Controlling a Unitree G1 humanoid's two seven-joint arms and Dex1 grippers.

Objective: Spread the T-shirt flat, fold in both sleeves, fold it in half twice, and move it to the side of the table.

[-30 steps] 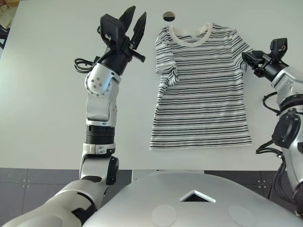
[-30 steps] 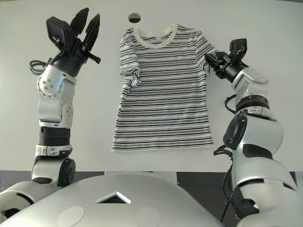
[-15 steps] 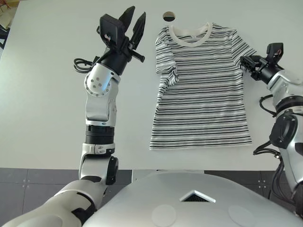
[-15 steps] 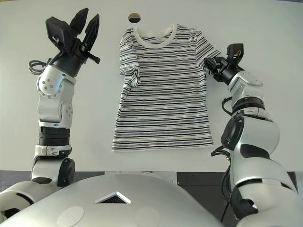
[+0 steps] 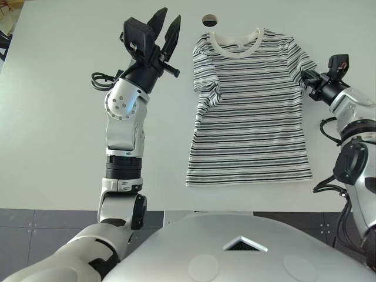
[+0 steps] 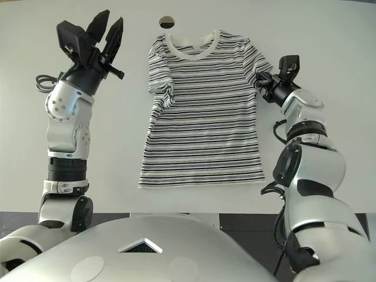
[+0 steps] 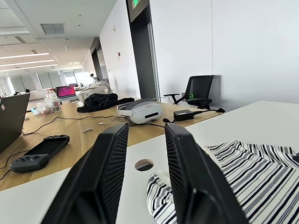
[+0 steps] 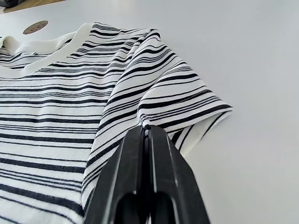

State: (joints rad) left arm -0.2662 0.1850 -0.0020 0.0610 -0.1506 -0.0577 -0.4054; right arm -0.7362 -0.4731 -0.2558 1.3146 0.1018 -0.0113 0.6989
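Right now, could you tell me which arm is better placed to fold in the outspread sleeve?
Right. The right gripper is shut on the right sleeve, while the left gripper is open and raised beside the T-shirt, touching nothing.

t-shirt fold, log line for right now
t-shirt flat on table | right end effector shut on right sleeve | left end effector open, raised off table

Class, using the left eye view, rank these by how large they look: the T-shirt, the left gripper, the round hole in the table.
1. T-shirt
2. left gripper, held above the table and nearer the camera, so its size is flattered
3. round hole
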